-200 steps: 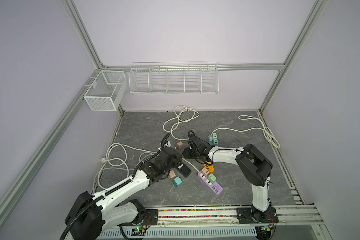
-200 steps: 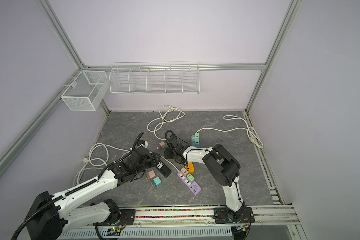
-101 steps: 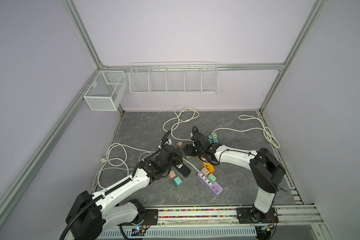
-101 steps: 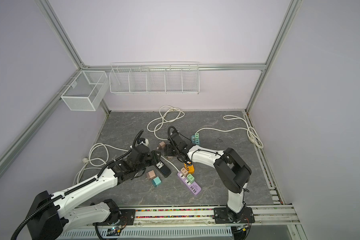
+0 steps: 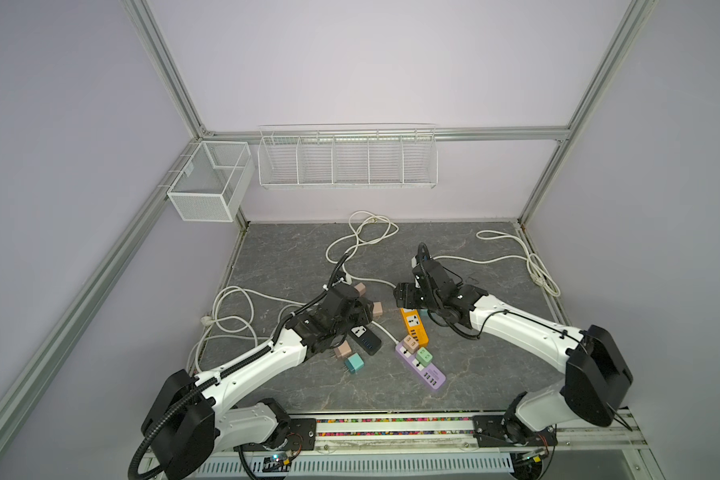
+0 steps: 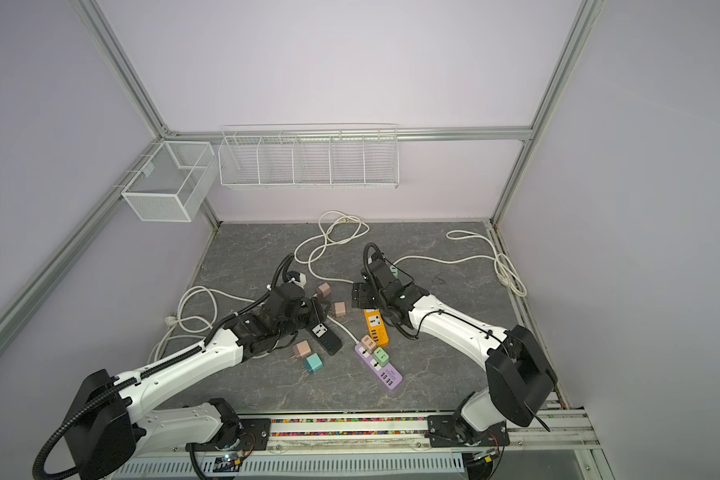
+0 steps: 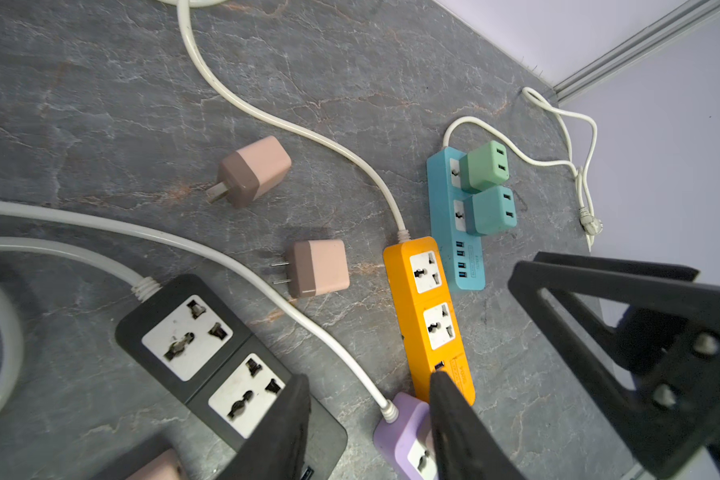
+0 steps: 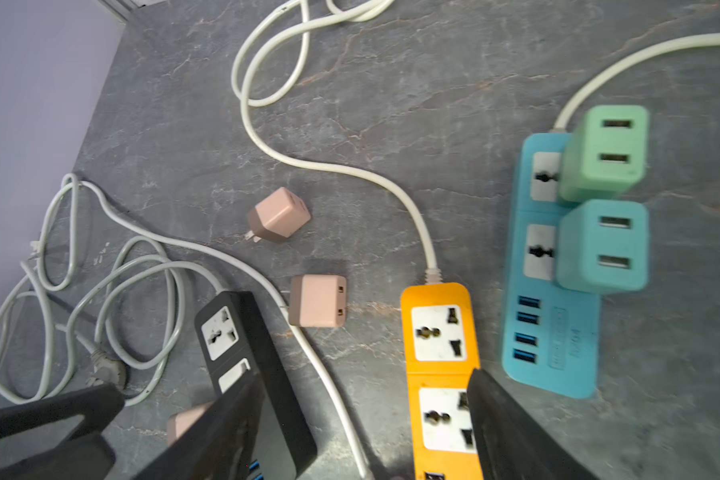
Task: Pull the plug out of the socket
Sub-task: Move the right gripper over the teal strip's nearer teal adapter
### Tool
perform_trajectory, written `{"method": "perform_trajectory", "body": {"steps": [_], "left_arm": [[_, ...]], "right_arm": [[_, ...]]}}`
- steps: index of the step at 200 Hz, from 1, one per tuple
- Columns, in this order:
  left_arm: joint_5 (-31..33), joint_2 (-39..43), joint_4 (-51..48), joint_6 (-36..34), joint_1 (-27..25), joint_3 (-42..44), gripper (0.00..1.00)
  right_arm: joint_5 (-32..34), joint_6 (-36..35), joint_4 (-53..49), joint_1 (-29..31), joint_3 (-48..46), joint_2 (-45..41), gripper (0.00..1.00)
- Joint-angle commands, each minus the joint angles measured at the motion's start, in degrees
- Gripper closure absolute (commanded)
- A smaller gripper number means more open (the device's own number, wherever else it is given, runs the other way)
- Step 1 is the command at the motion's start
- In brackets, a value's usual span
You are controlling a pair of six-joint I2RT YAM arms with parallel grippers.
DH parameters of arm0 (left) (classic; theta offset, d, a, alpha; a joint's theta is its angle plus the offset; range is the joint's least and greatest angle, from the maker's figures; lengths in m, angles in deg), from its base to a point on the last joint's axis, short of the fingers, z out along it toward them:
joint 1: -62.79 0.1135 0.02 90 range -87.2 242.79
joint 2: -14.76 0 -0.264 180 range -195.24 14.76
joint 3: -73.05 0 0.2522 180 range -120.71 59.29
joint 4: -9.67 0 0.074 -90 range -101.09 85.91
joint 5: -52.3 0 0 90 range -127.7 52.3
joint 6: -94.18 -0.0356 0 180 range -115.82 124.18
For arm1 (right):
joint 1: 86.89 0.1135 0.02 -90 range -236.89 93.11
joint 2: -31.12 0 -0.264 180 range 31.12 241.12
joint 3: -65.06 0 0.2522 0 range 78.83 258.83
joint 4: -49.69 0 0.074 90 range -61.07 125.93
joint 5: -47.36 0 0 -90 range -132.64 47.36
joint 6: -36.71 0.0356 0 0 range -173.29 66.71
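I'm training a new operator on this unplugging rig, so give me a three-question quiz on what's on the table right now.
1. True or false: both sockets of the orange strip are empty.
2. Which strip has the green adapter and the teal adapter plugged in side by side? A black, B blue, C orange.
3. How do the jaws of the right gripper stand?
Key: 1 true. 2 B, the blue strip. 3 open, holding nothing.
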Motion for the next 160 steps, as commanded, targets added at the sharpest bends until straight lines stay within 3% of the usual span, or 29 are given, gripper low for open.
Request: {"method": "perform_trajectory", "body": {"steps": [1, 44, 95, 160], "left_arm": [[-2.5, -2.0, 2.5, -0.6, 0.4, -2.7, 0.51], [-5.5, -6.6, 3.5, -0.5, 0.4, -5.4, 0.5], [-9.6, -12.5, 5.2, -0.7, 0.4, -8.4, 0.5], [-13.3, -18.9, 7.7, -0.1, 0.4, -11.0, 0.5]], "right_arm": [[3.8, -1.8, -6.0, -1.4, -3.0, -3.3, 0.17], [4.6, -2.7, -8.5, -5.1, -6.3, -4.9, 0.12], [5.7, -4.1, -8.2, -7.7, -6.1, -0.6, 0.1], [1.9, -3.8, -3.2, -10.7, -3.9, 8.0, 0.13]]}}
